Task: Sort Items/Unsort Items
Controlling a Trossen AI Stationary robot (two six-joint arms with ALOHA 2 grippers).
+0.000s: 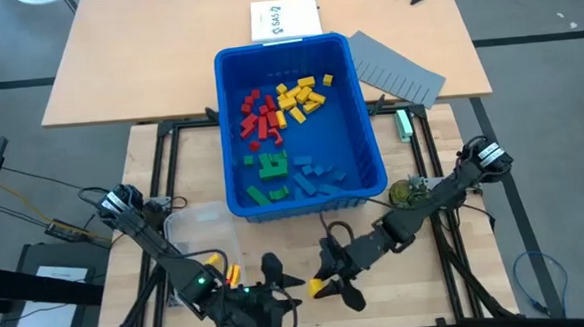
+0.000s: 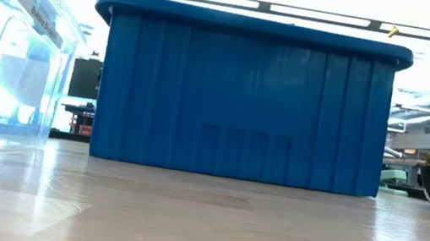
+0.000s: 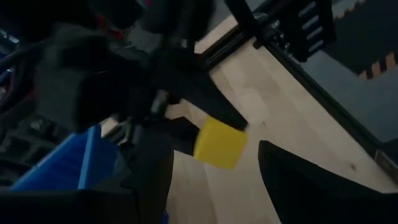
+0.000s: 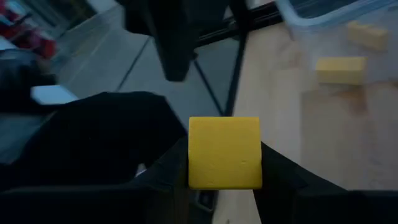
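The blue bin [image 1: 367, 109] stands mid-table and holds the items in colour groups: red [image 1: 259, 115], yellow [image 1: 300, 95], green [image 1: 270, 168] and blue [image 1: 318, 177]. My right gripper [image 1: 323, 280] hangs over the table's near edge, in front of the bin, shut on one yellow block [image 4: 224, 152]. My left gripper [image 1: 281, 284] is open just to its left, and nothing is between its fingers. The left wrist view shows that same yellow block [image 3: 219, 143] in the other gripper ahead. Neither gripper appears in the low view. My right gripper pinches the yellow block by two opposite sides [image 4: 194, 163] between its two fingers. The fingers come from the table's right, slanting toward its near left. The block is lifted clear of the table, with one square face toward the wrist camera.
A clear plastic box [image 1: 197, 229] stands at the near left with two yellow blocks [image 4: 341, 70] inside. Beside the bin's far right corner lies a grey slotted sheet [image 1: 397, 70]. A white sheet [image 1: 284, 19] lies behind the bin, and a small plant [image 1: 404, 192] stands at the right.
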